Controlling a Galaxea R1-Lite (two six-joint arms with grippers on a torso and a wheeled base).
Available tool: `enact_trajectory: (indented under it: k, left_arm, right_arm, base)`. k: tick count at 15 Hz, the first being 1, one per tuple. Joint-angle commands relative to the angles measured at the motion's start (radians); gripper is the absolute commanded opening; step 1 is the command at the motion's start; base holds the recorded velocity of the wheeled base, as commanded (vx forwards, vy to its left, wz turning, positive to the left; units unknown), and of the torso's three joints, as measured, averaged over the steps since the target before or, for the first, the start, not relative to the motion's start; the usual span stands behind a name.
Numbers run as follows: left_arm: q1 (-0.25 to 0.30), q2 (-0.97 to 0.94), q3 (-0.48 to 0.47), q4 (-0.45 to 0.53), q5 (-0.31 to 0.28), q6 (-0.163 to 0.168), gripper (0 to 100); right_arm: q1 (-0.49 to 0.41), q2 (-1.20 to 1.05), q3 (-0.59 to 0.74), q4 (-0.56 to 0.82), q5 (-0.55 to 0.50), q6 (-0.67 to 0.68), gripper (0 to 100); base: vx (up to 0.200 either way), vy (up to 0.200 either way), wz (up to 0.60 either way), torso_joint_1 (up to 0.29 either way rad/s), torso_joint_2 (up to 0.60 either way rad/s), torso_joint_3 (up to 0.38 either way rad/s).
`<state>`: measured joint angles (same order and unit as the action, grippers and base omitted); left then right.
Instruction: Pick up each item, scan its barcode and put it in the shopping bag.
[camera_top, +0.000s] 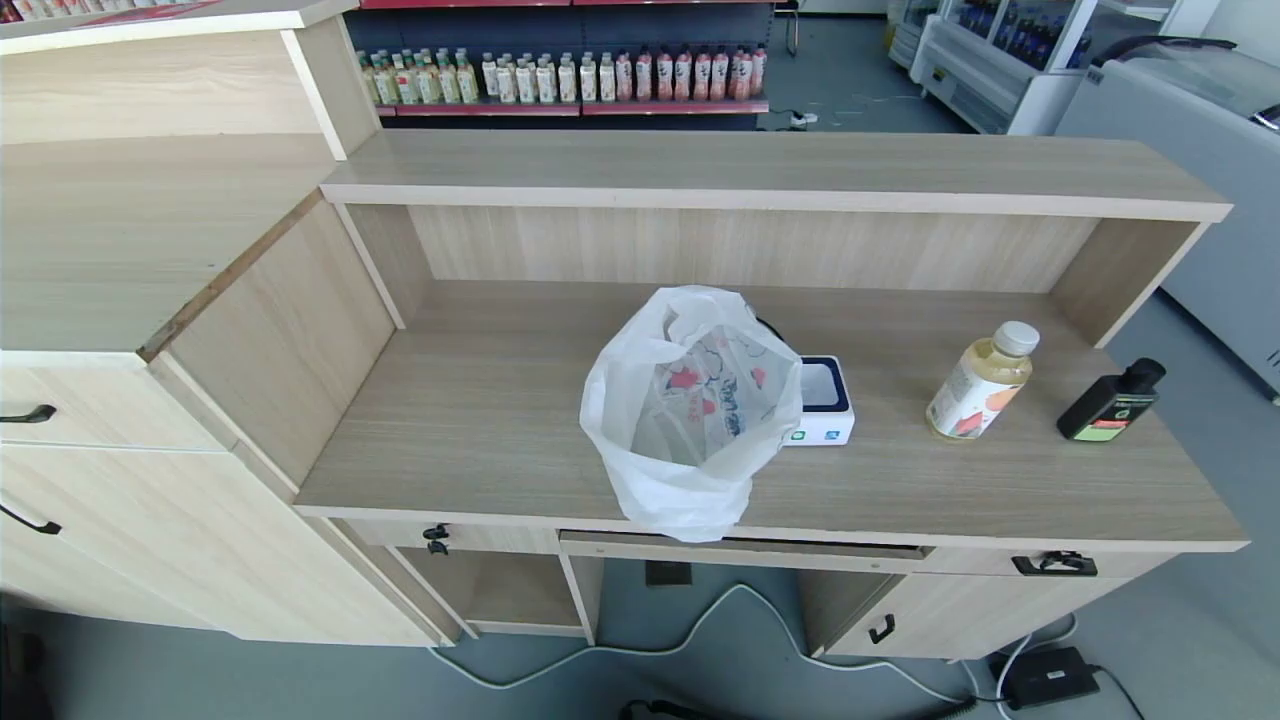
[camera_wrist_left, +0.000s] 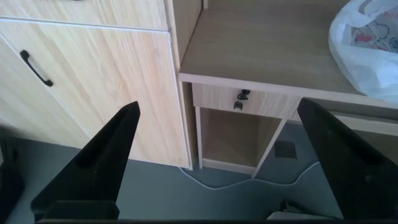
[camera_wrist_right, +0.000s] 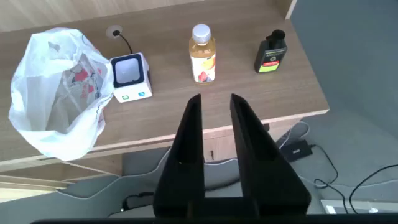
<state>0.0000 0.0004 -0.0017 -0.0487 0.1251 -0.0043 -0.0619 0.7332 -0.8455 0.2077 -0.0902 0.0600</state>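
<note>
Notably, the shopping bag overhangs the front edge of the counter.

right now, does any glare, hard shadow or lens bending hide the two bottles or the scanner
Head view: edges of the wooden counter look near straight, light is even, shadows soft, no glare on the pale yellow white-capped bottle or black plastic bottle; the translucent white shopping bag overlaps the white box scanner. Right wrist view: all four evenly lit.

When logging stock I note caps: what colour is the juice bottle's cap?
The cap is white, clearest in the head view.
</note>
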Motion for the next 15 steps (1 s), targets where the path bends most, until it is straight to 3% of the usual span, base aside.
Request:
enact_trajectory:
  k: [1,5,7,9,12,15]
  left_arm:
    - [0.0,0.0,0.0,0.0,0.001,0.0,100]
    - [0.0,0.0,0.0,0.0,0.001,0.0,100]
    - [0.0,0.0,0.0,0.0,0.001,0.0,100]
    - [0.0,0.0,0.0,0.0,0.001,0.0,100]
    - [0.0,0.0,0.0,0.0,0.001,0.0,100]
    - [0.0,0.0,0.0,0.0,0.001,0.0,100]
  right_arm:
    - [-0.032,0.275,-0.043,-0.08,-0.008,0.035,100]
    - [-0.032,0.476,0.143,-0.467,-0.008,0.058,100]
    - [-0.036,0.601,0.195,-0.591,0.015,0.055,100]
    - [-0.064,0.735,0.232,-0.745,0.014,0.038,100]
    - [-0.142,0.928,0.247,-0.938,-0.002,-0.106,100]
    - [-0.144,1.071,0.23,-1.108,0.001,-0.114,100]
  base:
    - [0.0,0.0,0.0,0.0,0.0,0.0]
    - [0.0,0.0,0.0,0.0,0.0,0.0]
    - [0.0,0.0,0.0,0.0,0.0,0.0]
    - [0.0,0.0,0.0,0.0,0.0,0.0]
    - [0.0,0.0,0.0,0.0,0.0,0.0]
    - [0.0,0.0,0.0,0.0,0.0,0.0]
